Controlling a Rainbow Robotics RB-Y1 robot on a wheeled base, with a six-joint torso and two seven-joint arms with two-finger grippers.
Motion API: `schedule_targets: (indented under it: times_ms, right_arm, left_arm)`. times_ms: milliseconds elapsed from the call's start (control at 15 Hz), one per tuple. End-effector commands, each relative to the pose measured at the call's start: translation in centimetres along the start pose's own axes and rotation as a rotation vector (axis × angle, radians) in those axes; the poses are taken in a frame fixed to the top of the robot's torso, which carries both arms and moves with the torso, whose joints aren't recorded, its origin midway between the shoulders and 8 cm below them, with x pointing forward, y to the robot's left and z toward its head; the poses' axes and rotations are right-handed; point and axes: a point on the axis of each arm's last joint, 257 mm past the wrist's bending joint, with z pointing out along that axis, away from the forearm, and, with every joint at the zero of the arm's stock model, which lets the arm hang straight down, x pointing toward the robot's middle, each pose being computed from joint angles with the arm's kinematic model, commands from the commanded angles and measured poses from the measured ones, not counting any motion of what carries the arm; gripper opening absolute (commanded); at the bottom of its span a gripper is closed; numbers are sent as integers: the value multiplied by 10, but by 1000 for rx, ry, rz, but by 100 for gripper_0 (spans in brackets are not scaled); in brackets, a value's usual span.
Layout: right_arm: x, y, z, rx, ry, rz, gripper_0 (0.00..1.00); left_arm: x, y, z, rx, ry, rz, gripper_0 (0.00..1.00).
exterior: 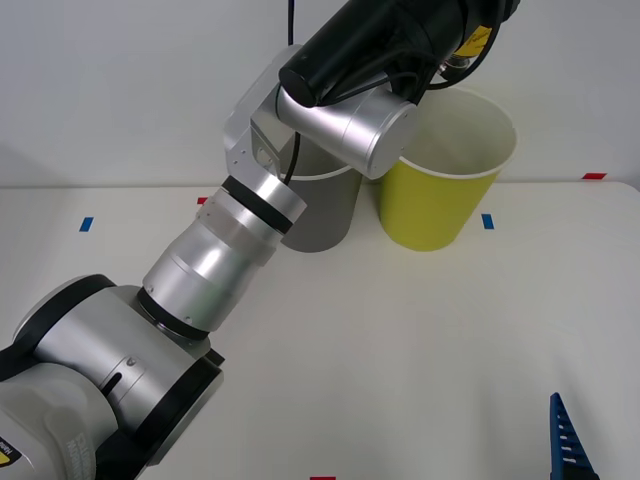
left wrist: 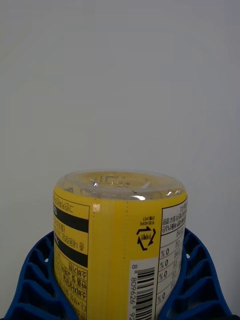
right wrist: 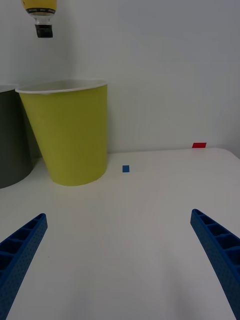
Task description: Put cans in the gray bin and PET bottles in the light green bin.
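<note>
1. Left gripper (left wrist: 120, 300) clamped on bottle (left wrist: 120, 240), blue fingers (left wrist: 35, 280) hugging both sides of yellow label; clear base faces away from wrist.
2. Bottle hangs cap-down (right wrist: 42, 17), high above green bin (right wrist: 70, 135), seen from right wrist.
3. Gray bin (exterior: 325, 205) just beside green bin (exterior: 445, 190) at far table (exterior: 420, 340) edge.
4. Right gripper (right wrist: 120, 260) spread wide, low over table near robot, well apart from bins.

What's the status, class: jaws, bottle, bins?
Left gripper shut on bottle, cap down above green bin. Right gripper open, low over table. Nothing blocking.
</note>
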Motion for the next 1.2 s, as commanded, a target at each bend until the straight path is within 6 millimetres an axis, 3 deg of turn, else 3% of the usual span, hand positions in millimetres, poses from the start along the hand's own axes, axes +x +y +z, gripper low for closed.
schedule_targets:
  times_ms: [67, 1200]
  right_arm:
    - [0, 0, 0, 0, 0, 0, 100]
    - [0, 0, 0, 0, 0, 0, 100]
  left_arm:
    - [0, -2, 0, 3, -2, -4, 0]
    - [23, -10, 0, 22, -9, -134, 0]
